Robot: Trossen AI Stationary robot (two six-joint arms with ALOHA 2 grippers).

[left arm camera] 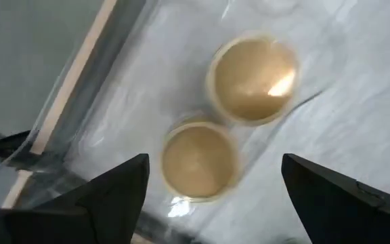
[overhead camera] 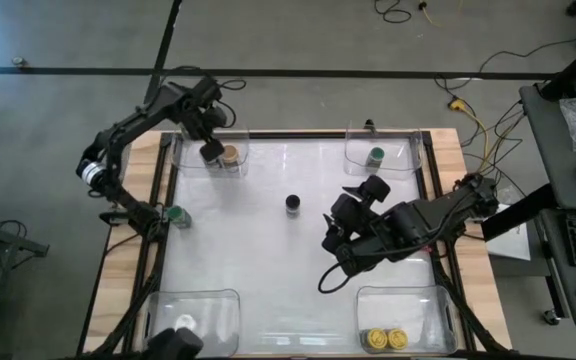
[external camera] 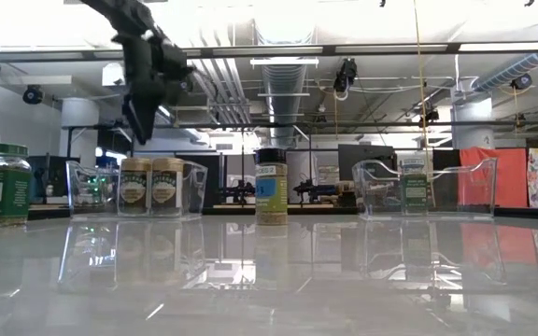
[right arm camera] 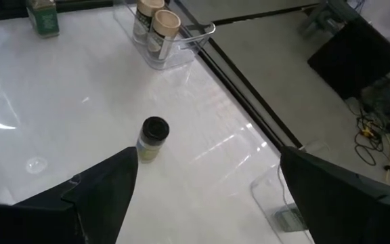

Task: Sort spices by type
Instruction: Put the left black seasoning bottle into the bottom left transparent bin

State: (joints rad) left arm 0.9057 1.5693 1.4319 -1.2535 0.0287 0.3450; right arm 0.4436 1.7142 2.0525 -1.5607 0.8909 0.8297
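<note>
My left gripper hangs open over the far-left tub. Two tan-lidded jars stand upright in that tub, straight below its fingers, and nothing touches them. My right gripper is open to the right of the table's middle, pointing toward a black-lidded jar that stands upright on the table. One green-lidded jar stands at the left edge. Another is in the far-right tub. Two yellow-lidded jars sit in the near-right tub.
Clear tubs sit at all four corners of the glossy white table; what the near-left tub holds I cannot tell. A raised dark rim frames the table. Cables and a desk lie off to the right.
</note>
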